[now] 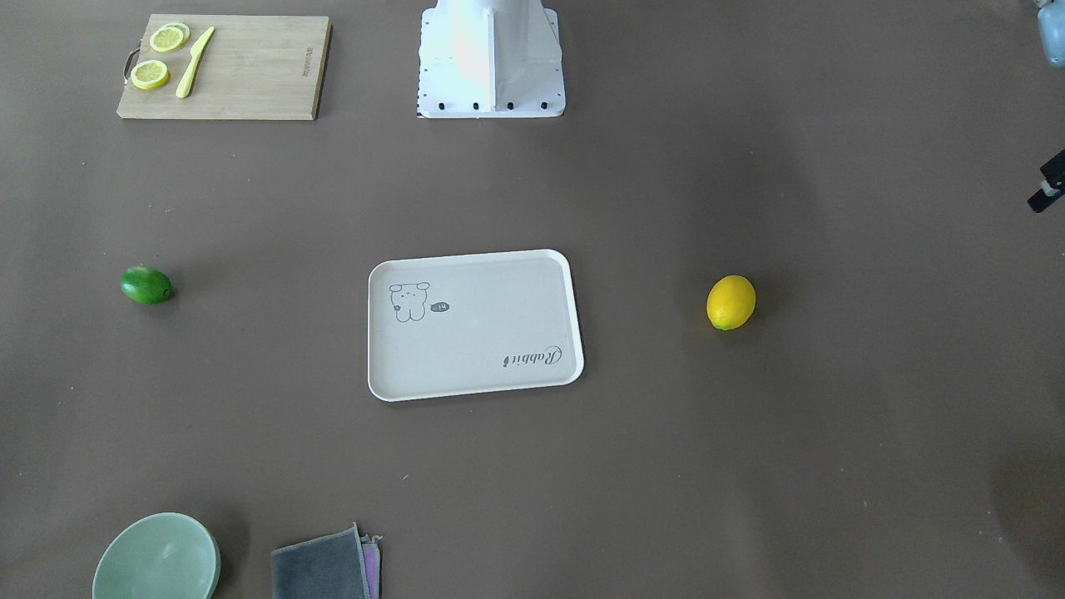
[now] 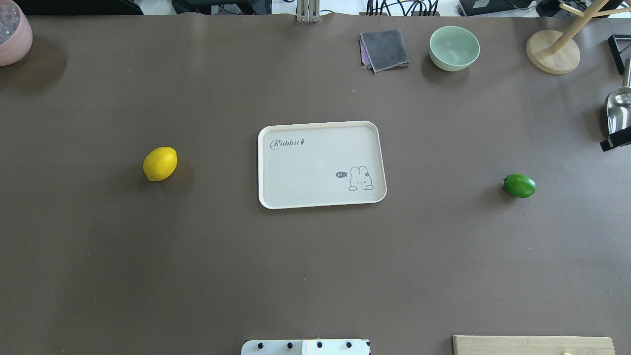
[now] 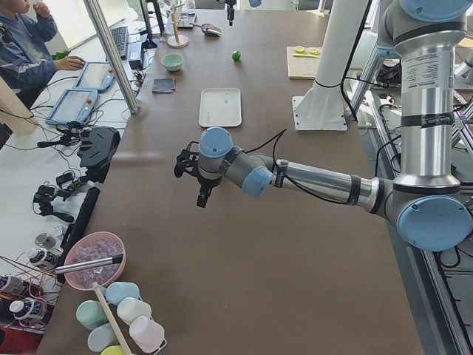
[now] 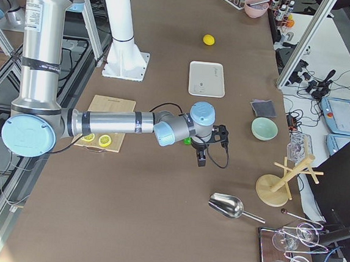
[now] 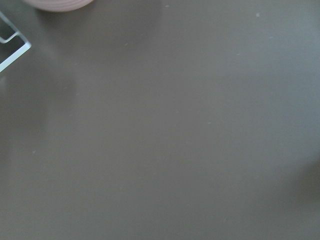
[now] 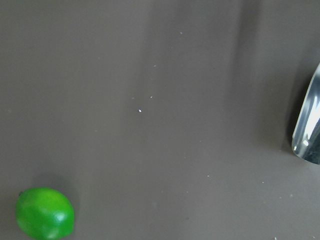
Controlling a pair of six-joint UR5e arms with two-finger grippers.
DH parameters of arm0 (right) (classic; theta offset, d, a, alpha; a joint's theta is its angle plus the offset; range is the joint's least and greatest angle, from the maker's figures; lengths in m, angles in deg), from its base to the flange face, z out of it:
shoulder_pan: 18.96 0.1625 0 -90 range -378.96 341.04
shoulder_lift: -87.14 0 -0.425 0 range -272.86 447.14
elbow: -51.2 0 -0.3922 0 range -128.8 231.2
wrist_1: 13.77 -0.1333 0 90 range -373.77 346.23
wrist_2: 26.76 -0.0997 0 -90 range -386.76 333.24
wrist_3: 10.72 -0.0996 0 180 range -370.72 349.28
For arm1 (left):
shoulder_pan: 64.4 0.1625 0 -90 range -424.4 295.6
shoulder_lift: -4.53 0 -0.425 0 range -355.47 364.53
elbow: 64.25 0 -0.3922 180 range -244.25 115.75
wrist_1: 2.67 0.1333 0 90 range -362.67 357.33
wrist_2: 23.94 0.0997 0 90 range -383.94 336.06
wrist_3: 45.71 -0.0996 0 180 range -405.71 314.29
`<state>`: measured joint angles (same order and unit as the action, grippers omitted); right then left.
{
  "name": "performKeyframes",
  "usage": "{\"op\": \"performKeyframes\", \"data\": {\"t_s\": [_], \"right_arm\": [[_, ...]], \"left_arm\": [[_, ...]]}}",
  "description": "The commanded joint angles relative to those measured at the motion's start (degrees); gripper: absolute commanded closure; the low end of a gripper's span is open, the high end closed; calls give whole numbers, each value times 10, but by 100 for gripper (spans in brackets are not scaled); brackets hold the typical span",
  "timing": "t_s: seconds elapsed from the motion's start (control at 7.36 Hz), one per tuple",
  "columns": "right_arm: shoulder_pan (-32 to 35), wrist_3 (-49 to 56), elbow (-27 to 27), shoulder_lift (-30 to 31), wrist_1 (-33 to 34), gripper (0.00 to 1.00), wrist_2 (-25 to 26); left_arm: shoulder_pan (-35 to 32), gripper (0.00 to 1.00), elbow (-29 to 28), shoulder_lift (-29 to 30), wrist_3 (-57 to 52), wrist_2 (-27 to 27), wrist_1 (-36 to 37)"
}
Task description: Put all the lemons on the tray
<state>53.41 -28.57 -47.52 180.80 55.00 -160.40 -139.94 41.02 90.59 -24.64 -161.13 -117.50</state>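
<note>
The yellow lemon lies on the brown table left of the empty off-white tray. The dark green lemon lies to the tray's right and shows at the lower left of the right wrist view. My left gripper hangs above the table's left end, away from the yellow lemon; only a sliver shows in the front view. My right gripper hovers just beyond the green lemon; a sliver shows at the overhead view's right edge. I cannot tell whether either is open.
A cutting board with lemon slices and a yellow knife lies near the robot base. A green bowl, grey cloth, wooden stand and pink bowl line the far edge. A metal scoop is at the right.
</note>
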Motion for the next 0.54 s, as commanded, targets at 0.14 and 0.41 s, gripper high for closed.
{"op": "performKeyframes", "data": {"t_s": [0.14, 0.41], "right_arm": [[-81, -3, -1, -1, -63, 0, 14], [-135, -3, 0, -30, -66, 0, 47]], "left_arm": [[154, 2, -7, 74, 29, 95, -29], [193, 3, -43, 124, 27, 109, -29]]}}
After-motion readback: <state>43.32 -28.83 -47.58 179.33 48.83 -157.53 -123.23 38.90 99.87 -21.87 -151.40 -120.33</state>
